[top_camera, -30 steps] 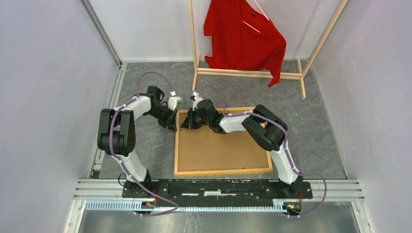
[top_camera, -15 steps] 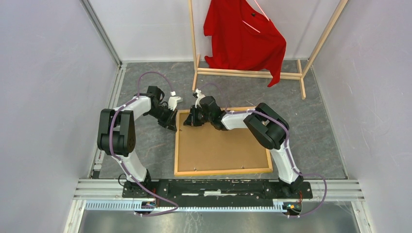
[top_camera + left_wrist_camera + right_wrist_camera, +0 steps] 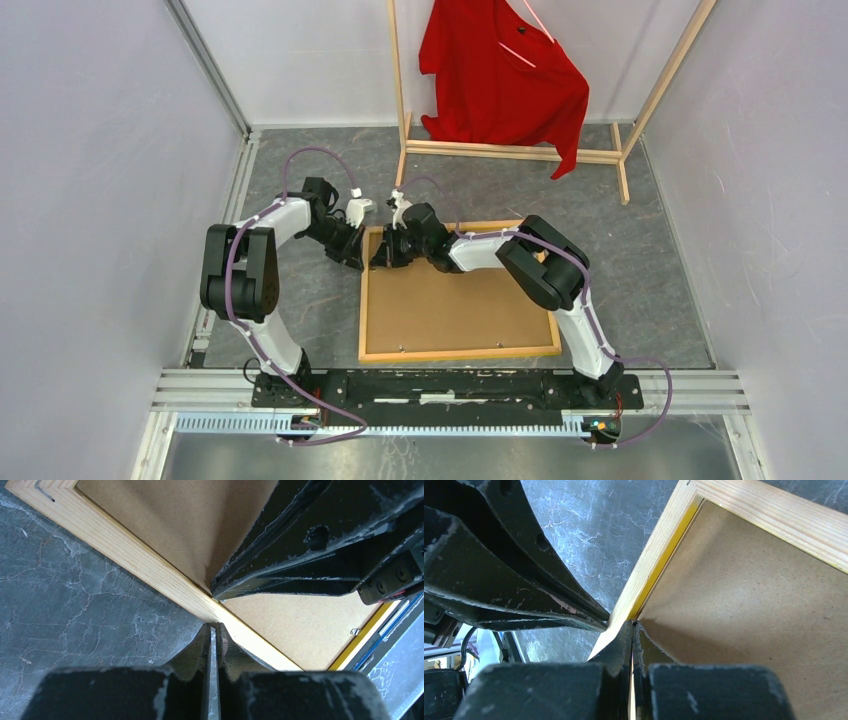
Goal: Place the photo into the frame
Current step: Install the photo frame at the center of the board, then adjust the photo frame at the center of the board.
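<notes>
Top external: frame (image 3: 364,300) lying back-up, holding brown backing board (image 3: 455,300); left gripper (image 3: 214,626) and right gripper (image 3: 632,623) both pressed together.

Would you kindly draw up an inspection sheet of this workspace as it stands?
Surface: grey stone-patterned mat.
Job's things: frame lying wood back up, brown backing board inside; photo not seen.
Clutter: nothing seen.
Grippers: left pincer shut at the frame's left rail, outside; right pincer shut at the same rail, inside.
Cables: purple cables along both arms.
Surroundings: wooden rack with red shirt; pale walls.
</notes>
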You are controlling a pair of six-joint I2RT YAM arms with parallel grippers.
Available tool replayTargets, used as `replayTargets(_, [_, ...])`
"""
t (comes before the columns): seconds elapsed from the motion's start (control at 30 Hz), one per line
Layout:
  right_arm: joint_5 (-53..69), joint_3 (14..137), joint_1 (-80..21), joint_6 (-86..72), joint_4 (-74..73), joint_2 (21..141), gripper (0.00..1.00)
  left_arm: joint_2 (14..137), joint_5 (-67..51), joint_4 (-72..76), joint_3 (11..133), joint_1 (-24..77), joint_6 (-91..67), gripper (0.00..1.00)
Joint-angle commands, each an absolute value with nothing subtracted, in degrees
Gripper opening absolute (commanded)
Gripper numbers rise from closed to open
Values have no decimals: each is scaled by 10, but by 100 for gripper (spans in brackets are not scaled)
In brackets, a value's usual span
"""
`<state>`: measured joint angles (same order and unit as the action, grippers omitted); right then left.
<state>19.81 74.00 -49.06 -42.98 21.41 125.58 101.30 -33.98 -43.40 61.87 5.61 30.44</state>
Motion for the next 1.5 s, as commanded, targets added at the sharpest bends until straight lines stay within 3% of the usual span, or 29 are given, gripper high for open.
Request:
replayTargets(0.0, [209,750,-496,-418,216,1261,0,1008,-307,-403,612,59,308,12])
replayTargets(0.4, [200,784,-479,-399,183,1251,0,1002,-306,-404,618,59,304,11])
replayTargets(0.6, [170,751,-423,-368,163,1167,6,995,-299,-422,643,56,307,12])
replayTargets(0.7, [147,689,-391,-344,150,1091,25,994,-288,-428,651,51,315,12])
replayTargets(0.83, [84,549,-328,-319,127,947,65,989,-272,-438,648,44,336,14])
replayTargets(0.97, [-25,464,-269,-286,45,828,94,971,-257,-438,623,47,358,17])
replayTargets(1.1, [-116,388,-225,-269,-10,729,98,955,-242,-438,589,63,378,23])
replayTargets(1.27, [-125,306,-171,-275,-10,667,98,932,-207,-424,544,110,386,37])
replayTargets(1.47, [-77,256,-130,-290,52,691,98,904,-178,-373,489,170,364,39])
